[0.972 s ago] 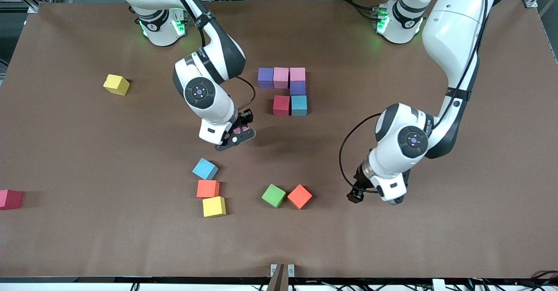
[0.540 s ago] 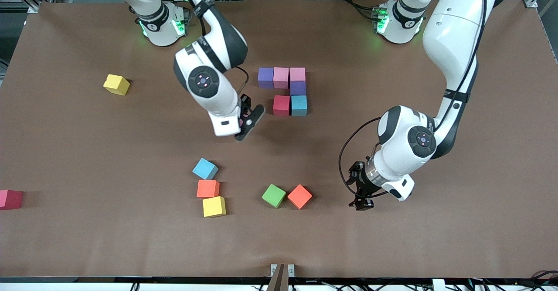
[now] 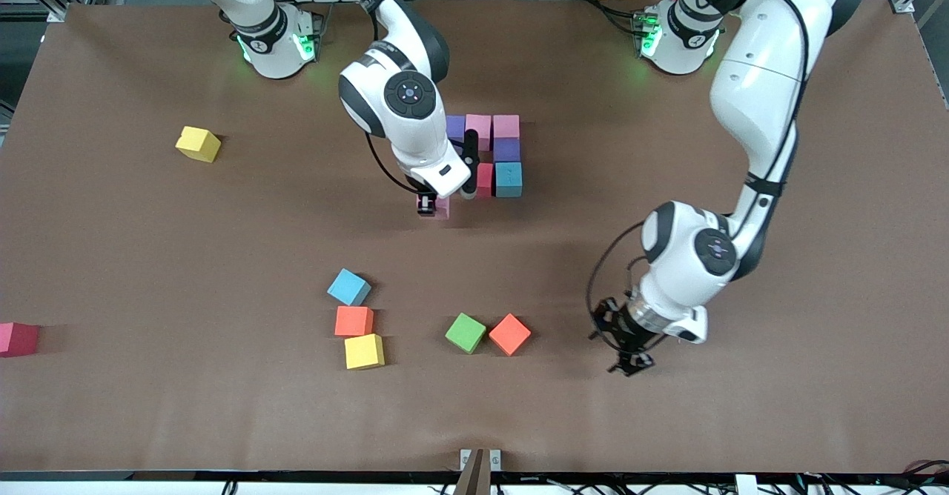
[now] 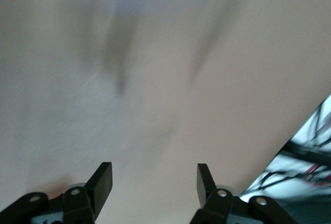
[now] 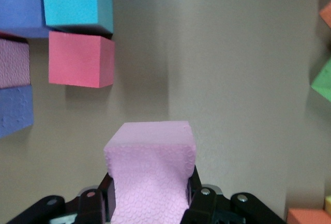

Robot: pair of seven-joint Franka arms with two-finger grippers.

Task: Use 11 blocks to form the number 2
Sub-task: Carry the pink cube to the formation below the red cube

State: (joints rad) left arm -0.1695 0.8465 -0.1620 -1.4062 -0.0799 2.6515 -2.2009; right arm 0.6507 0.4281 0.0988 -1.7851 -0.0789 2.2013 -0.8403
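The partial number 2 lies mid-table: a purple block (image 3: 451,128), two pink blocks (image 3: 478,129) (image 3: 506,125), a purple block (image 3: 506,150), a red block (image 3: 483,178) and a light blue block (image 3: 508,178). My right gripper (image 3: 434,204) is shut on a pink block (image 5: 150,167), held well above the table beside the red block (image 5: 81,58) toward the right arm's end. My left gripper (image 3: 626,348) hangs open and empty over bare table near an orange block (image 3: 509,334). Its fingers (image 4: 103,180) frame only tabletop.
Loose cubes lie nearer the front camera: light blue (image 3: 348,287), orange (image 3: 354,321), yellow (image 3: 364,351) and green (image 3: 465,333). Another yellow cube (image 3: 198,144) and a dark pink cube (image 3: 16,338) sit toward the right arm's end.
My right arm has carried the pink block from over the table's middle up to the red block's side. My left gripper has turned and shifted slightly toward the front camera.
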